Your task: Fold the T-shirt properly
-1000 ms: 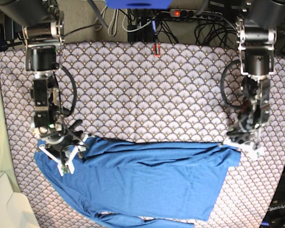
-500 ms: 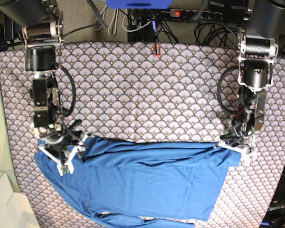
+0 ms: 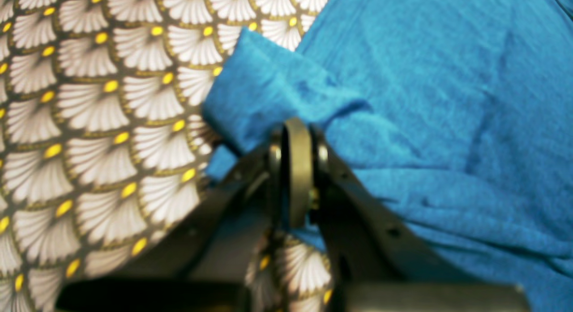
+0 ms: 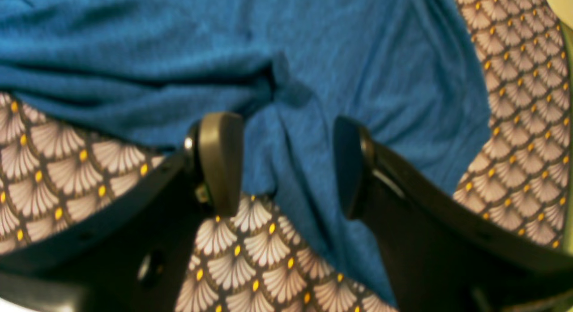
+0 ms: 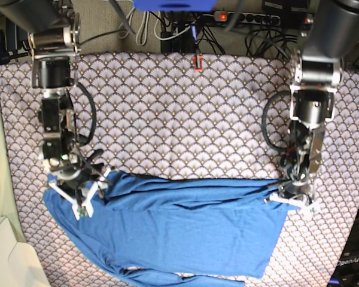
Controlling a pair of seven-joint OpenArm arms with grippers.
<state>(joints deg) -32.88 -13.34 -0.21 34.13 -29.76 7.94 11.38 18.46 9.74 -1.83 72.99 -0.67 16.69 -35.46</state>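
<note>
Between right gripper pads, T-shirt (unpinched)

Only legible text is showing on the dark box at the base view's bottom right corner, just outboard of the left gripper: "OpenArm". Nothing else is reading clearly.

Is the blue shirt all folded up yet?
Not yet. The T-shirt lies mostly spread across the table cloth, with just its top edge turned over and a sleeve trailing at the bottom.
</note>
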